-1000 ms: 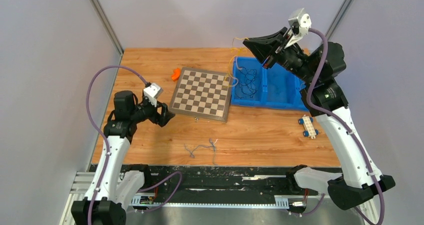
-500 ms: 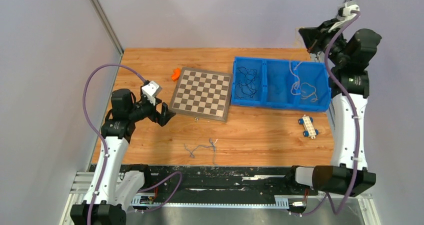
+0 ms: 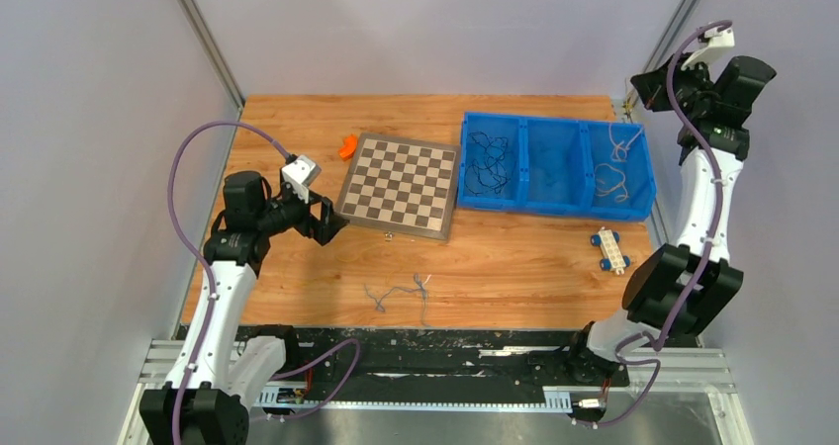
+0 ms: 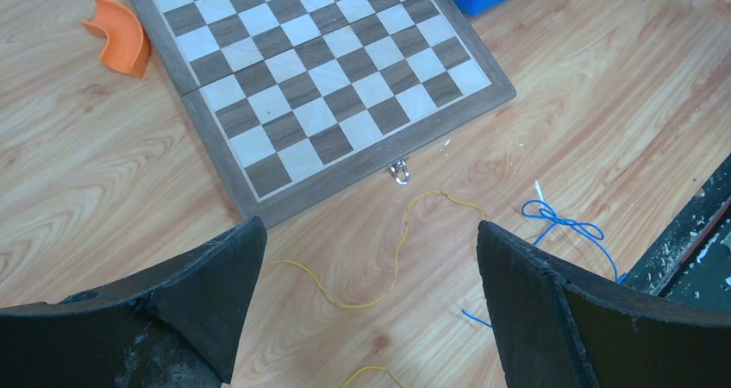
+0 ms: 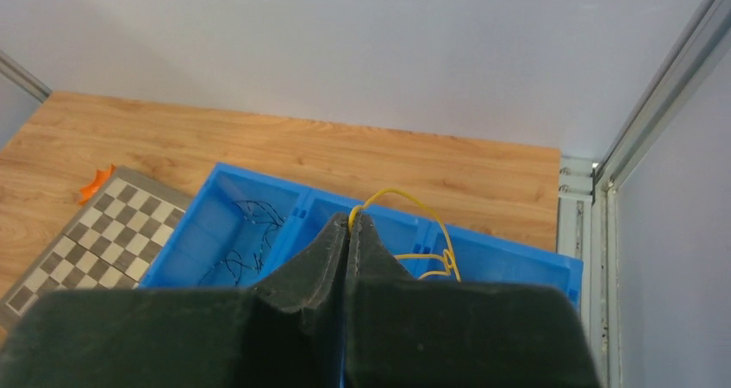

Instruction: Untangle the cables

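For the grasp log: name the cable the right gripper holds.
The yellow cable, pinched in the shut right gripper; the black cables lie loose in the left compartment of the bin.

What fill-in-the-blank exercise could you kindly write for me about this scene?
The right gripper is shut on a ____ cable.
The left gripper hangs ____ above the table.
The black cables lie in the blue bin's ____ compartment.
Missing words: yellow, open, left.
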Robot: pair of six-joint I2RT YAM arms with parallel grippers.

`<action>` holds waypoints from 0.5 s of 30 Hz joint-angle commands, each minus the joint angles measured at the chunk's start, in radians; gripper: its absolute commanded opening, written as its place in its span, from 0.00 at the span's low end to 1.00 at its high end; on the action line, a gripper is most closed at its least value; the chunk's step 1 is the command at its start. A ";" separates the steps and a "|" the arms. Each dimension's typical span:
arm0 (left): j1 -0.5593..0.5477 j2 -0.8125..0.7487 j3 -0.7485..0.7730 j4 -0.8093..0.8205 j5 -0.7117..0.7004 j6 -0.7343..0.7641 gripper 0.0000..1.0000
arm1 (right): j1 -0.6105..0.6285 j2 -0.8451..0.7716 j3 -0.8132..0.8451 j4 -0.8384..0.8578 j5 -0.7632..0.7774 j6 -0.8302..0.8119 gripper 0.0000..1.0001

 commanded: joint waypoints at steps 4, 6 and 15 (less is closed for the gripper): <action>0.006 -0.001 0.022 0.029 -0.011 -0.027 1.00 | -0.005 0.118 -0.077 0.006 -0.056 -0.123 0.00; 0.005 -0.009 0.016 0.019 -0.021 -0.025 1.00 | -0.006 0.138 -0.112 0.004 -0.038 -0.159 0.00; 0.006 0.034 0.069 -0.273 -0.064 0.175 1.00 | -0.013 0.114 -0.064 -0.150 0.087 -0.213 0.67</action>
